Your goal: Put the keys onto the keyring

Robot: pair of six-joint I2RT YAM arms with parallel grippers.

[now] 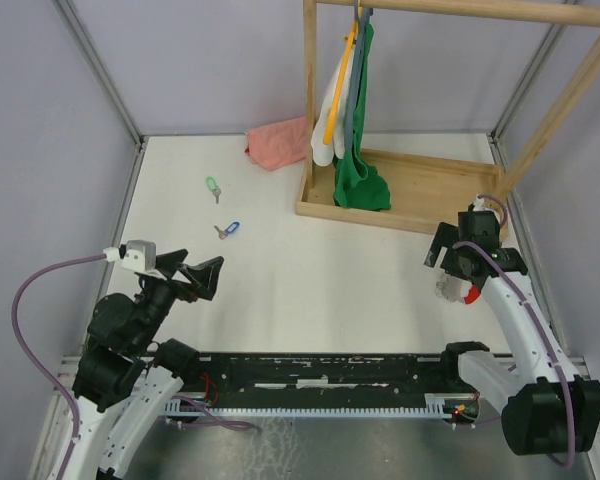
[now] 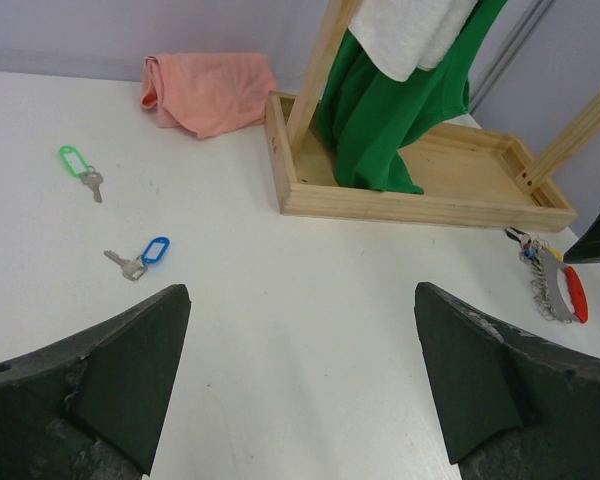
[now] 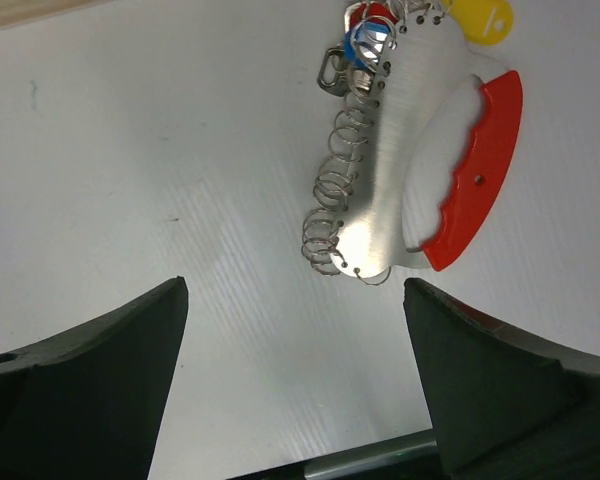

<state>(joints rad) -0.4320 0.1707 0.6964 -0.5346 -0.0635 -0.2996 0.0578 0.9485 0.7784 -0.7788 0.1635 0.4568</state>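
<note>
Your green key lies far left on the table, the blue key just nearer, both untouched. Your right gripper hovers jaws apart beside the keyring at the right side. Your left gripper — jaws wide too — holds nothing, the 2 keys ahead of it.

Top view: keyring partly hidden under right hand; blue key and green key blades too tiny. Right wrist view: keyring's top cut off.
</note>
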